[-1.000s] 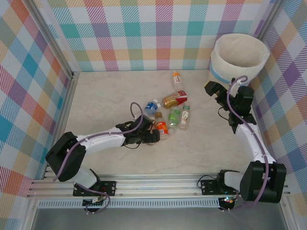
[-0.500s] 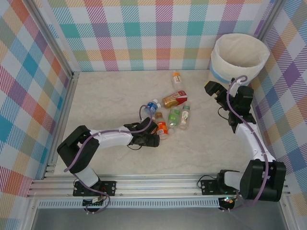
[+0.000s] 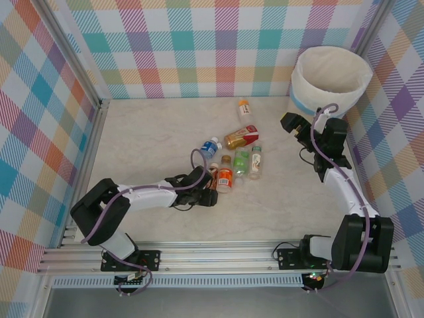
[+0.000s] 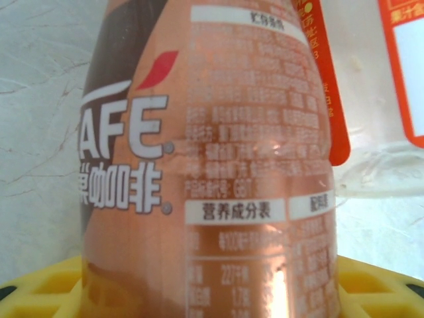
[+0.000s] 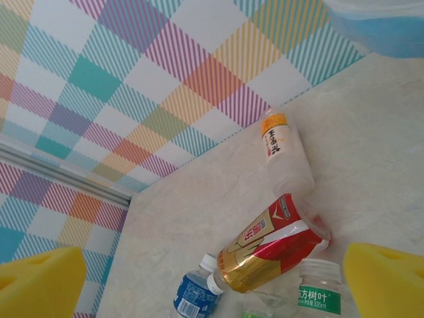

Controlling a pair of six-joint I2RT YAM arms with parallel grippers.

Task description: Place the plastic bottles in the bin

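Left tool (image 3: pixel 211 197) astride one coffee bottle (image 4: pixel 212 165)

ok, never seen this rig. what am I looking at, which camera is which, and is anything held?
Two robot arms are bolted at the near edge of a table. The wide picture comes from a fixed camera above and behind them; the other two come from a camera on each wrist. Small plastic bottles lie loose mid-table, and the white bin stands at the far right. The left end effector sits right at a brown coffee bottle, which lies between its yellow pads; whether it is gripped, I cannot tell. The right end effector hangs open near the bin, holding nothing; its camera looks at a red-and-gold bottle.
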